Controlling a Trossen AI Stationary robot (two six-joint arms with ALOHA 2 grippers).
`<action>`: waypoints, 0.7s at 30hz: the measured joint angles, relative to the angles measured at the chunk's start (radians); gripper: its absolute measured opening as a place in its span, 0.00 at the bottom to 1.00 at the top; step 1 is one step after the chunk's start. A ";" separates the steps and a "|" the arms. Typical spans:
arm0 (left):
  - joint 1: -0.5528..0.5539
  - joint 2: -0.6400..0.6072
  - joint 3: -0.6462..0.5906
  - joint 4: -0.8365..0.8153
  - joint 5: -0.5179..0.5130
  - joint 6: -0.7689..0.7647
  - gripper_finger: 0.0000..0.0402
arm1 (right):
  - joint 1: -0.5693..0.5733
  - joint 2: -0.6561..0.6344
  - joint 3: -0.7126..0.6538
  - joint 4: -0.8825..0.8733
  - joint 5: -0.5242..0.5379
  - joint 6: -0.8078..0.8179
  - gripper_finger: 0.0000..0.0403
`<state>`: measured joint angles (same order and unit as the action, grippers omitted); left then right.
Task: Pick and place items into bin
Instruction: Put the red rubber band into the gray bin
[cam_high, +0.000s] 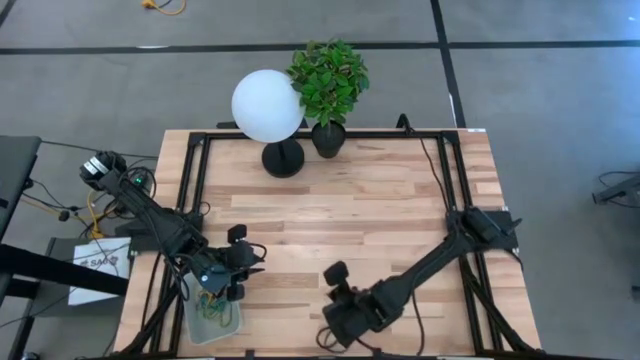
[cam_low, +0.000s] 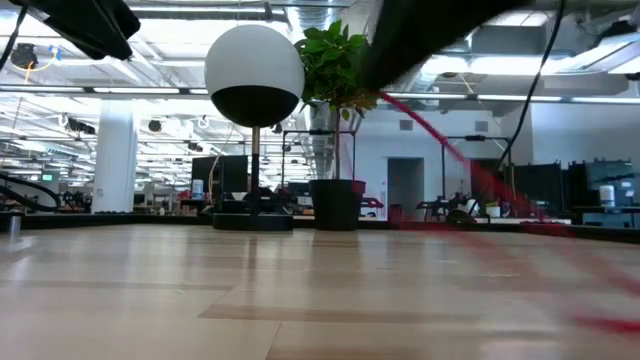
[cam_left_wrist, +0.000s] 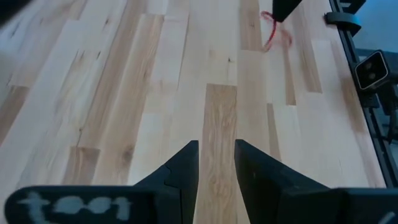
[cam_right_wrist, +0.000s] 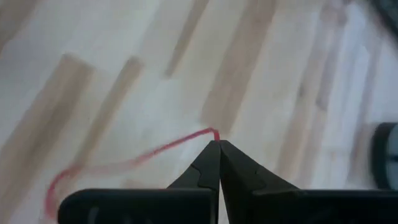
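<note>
My right gripper (cam_right_wrist: 214, 144) is shut on a red rubber band (cam_right_wrist: 124, 158) near the table's near edge, right of middle (cam_high: 330, 335). The band also shows far off in the left wrist view (cam_left_wrist: 273, 34) and as a red streak in the low view (cam_low: 480, 170). My left gripper (cam_left_wrist: 216, 163) is open and empty over bare wood, just beyond the bin (cam_high: 213, 318). The bin is a pale tray at the near left corner and holds several green and yellow bands. My right gripper pinches the red band at one point of its loop (cam_right_wrist: 213, 132) between the very tips of its two fingers. The rest of the band trails away slack from the tips. Whether its far end (cam_right_wrist: 53, 190) lies on the wood, I cannot tell.
A white globe lamp (cam_high: 268, 106) and a potted plant (cam_high: 328, 82) stand at the table's far edge. Black frame rails (cam_high: 200, 160) run along the table's sides. Bare wood lies between the two grippers.
</note>
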<state>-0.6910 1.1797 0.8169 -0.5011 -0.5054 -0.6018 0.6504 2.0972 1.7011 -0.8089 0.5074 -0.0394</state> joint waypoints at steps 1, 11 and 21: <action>0.000 0.000 0.000 0.000 0.000 -0.009 0.23 | -0.008 0.000 0.012 0.000 0.000 -0.019 0.00; 0.000 0.000 -0.002 0.173 -0.039 0.094 0.23 | -0.148 -0.002 0.071 0.084 0.045 -0.092 0.00; 0.038 0.000 -0.002 0.135 -0.118 0.136 0.24 | -0.281 -0.003 0.073 0.355 0.016 -0.152 0.00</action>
<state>-0.6528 1.1801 0.8150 -0.3656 -0.6237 -0.4656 0.3697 2.0942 1.7737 -0.4539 0.5235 -0.1918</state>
